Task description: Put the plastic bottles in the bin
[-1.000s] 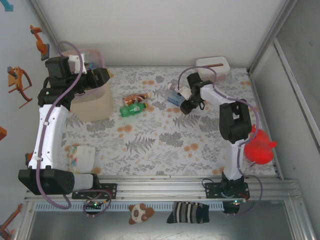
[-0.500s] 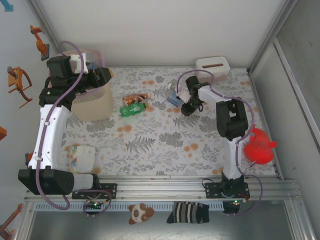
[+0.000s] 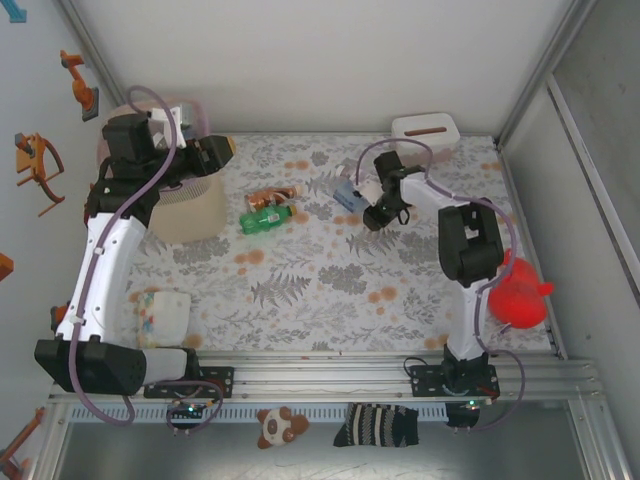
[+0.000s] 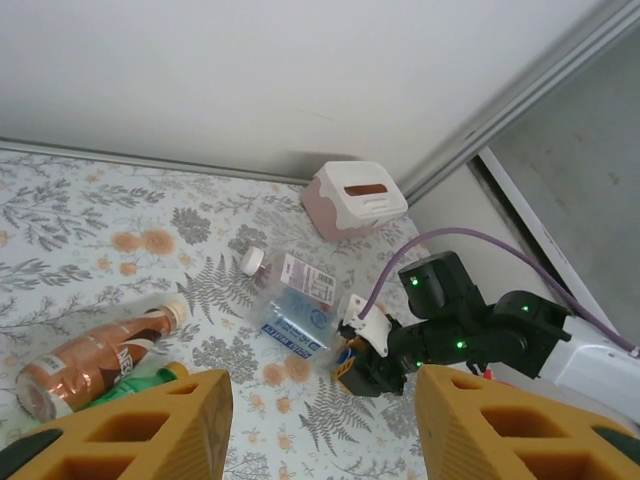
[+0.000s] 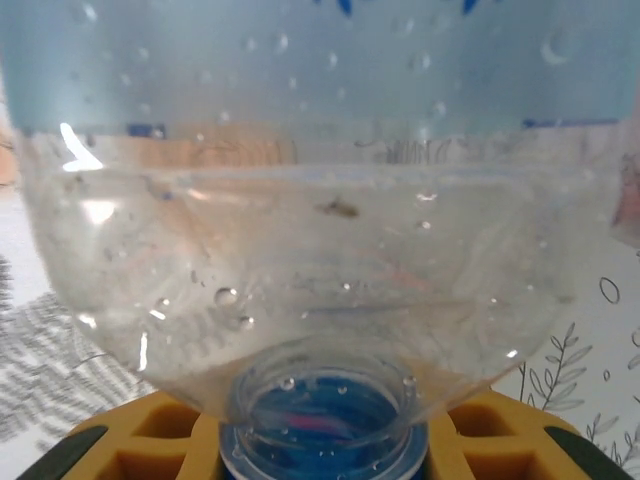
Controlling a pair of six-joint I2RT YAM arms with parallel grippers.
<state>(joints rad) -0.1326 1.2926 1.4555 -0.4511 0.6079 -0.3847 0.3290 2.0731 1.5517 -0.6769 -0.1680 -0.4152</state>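
The right fingers point(image 5: 120, 445) have clenched on the neck of a clear bottle point(image 5: 320, 240) at the far middle of the desk point(image 3: 330, 290). The left fingers point(image 4: 130, 425) hang released and empty by the bin point(image 3: 195, 220), which is half hidden by the left arm point(image 3: 105, 250).

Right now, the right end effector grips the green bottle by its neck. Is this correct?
Not quite. The right end effector grips the clear blue-labelled bottle by its neck, as the right wrist view shows. The green bottle lies ungripped.
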